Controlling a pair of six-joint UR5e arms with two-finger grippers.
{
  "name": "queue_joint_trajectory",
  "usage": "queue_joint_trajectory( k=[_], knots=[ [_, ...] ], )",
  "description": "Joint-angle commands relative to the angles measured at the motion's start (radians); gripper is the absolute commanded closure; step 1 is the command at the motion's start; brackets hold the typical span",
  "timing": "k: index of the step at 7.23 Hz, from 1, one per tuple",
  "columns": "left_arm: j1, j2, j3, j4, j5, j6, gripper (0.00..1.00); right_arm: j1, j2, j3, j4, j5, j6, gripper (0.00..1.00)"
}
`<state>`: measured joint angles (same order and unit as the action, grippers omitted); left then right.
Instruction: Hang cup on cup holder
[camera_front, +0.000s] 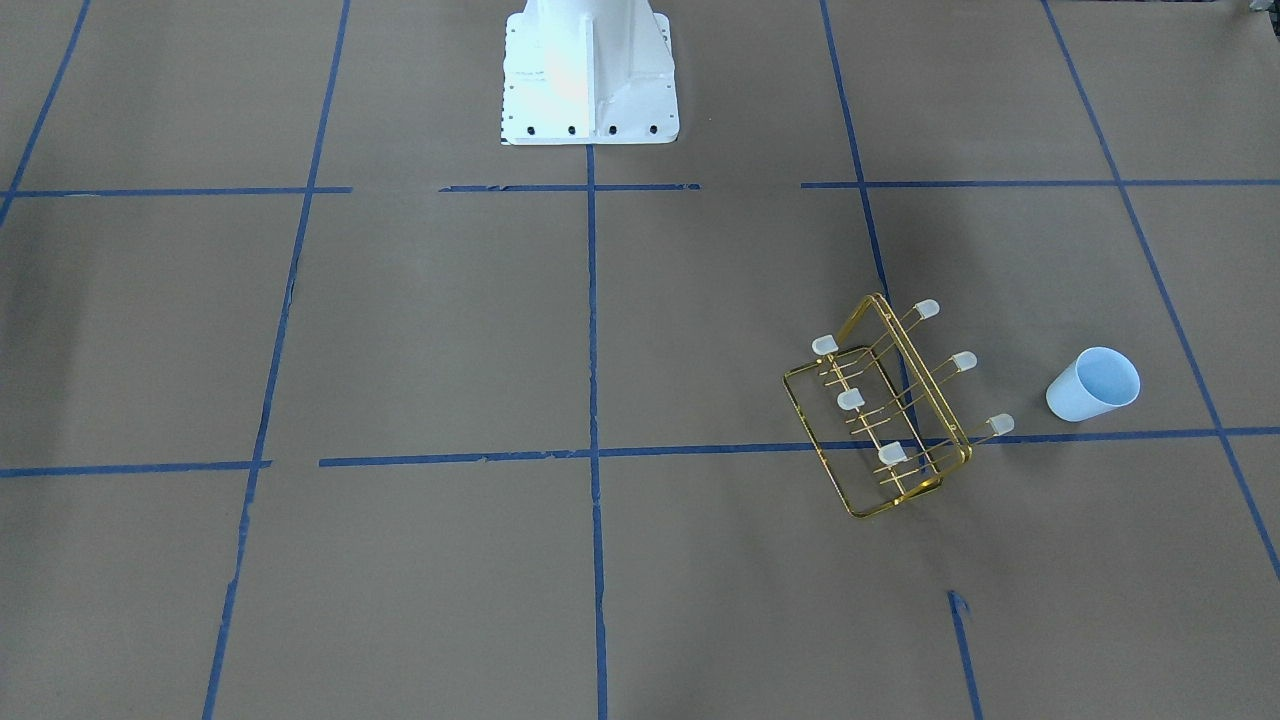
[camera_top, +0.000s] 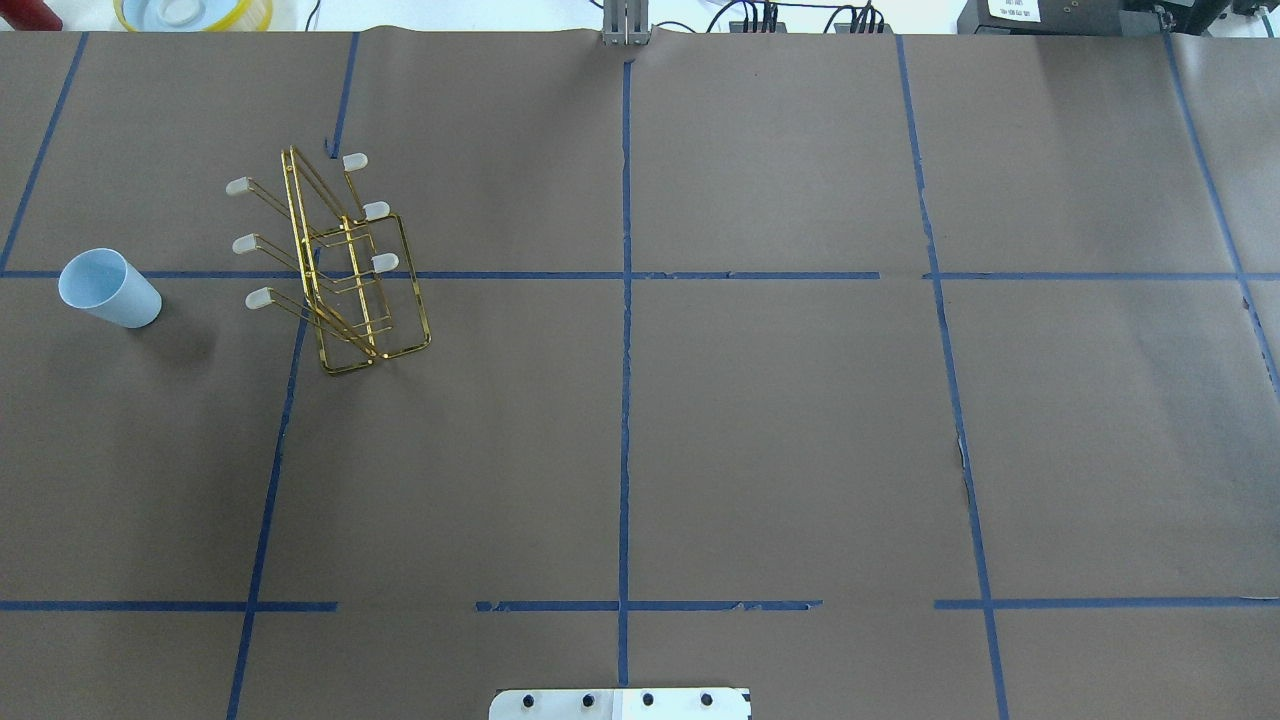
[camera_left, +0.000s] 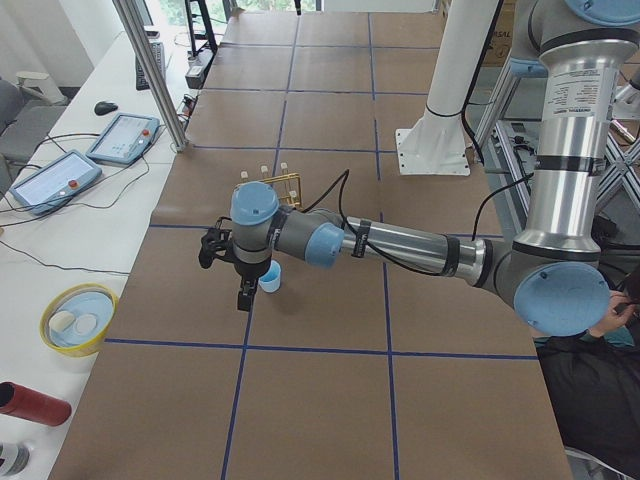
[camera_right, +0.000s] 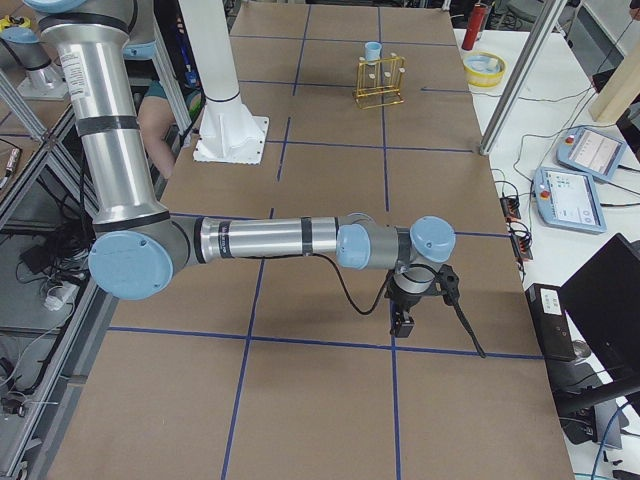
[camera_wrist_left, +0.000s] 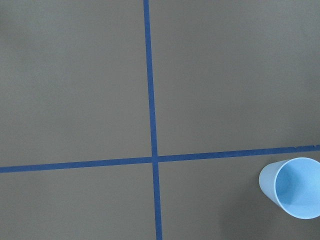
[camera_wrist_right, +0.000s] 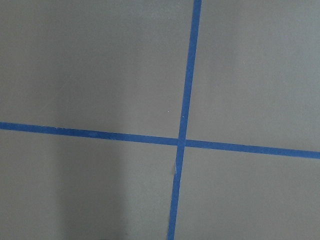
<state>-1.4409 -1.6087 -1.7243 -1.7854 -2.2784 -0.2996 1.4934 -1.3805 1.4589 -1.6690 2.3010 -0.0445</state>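
The pale-blue cup (camera_front: 1092, 385) stands upright, mouth up, on the brown paper, beside and apart from the gold wire cup holder (camera_front: 920, 370). Both show in the overhead view at the far left: cup (camera_top: 108, 288), holder (camera_top: 345, 270). None of the holder's prongs carries anything. In the exterior left view my left gripper (camera_left: 243, 296) hangs just beside the cup (camera_left: 270, 279); I cannot tell whether it is open. The left wrist view shows the cup (camera_wrist_left: 295, 187) at its lower right, no fingers. My right gripper (camera_right: 400, 322) is far from the holder (camera_right: 378, 82); whether it is open is unclear.
The white robot pedestal (camera_front: 590, 75) stands at mid-table. Blue tape lines (camera_wrist_right: 182, 140) grid the paper. A yellow bowl (camera_left: 78, 318), a red can (camera_left: 30, 403), teach pendants (camera_left: 122, 137) and a metal post (camera_left: 150, 70) stand at the operators' side.
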Motion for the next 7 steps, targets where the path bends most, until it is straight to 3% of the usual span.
queue_joint_trajectory(
  k=[1, 3, 5, 6, 7],
  knots=[
    [0.115, 0.022, -0.084, -0.133, 0.092, -0.226, 0.0, 0.001, 0.0, 0.0, 0.0, 0.0, 0.002, 0.0],
    [0.233, 0.071, -0.156, -0.275, 0.207, -0.427, 0.0, 0.001, 0.0, 0.0, 0.0, 0.0, 0.0, 0.0],
    [0.368, 0.125, -0.164, -0.499, 0.357, -0.676, 0.0, 0.001, 0.0, 0.0, 0.0, 0.0, 0.0, 0.0],
    [0.425, 0.163, -0.163, -0.565, 0.419, -0.735, 0.0, 0.001, 0.0, 0.0, 0.0, 0.0, 0.0, 0.0],
    [0.463, 0.19, -0.161, -0.59, 0.538, -0.759, 0.0, 0.001, 0.0, 0.0, 0.0, 0.0, 0.002, 0.0]
  ],
)
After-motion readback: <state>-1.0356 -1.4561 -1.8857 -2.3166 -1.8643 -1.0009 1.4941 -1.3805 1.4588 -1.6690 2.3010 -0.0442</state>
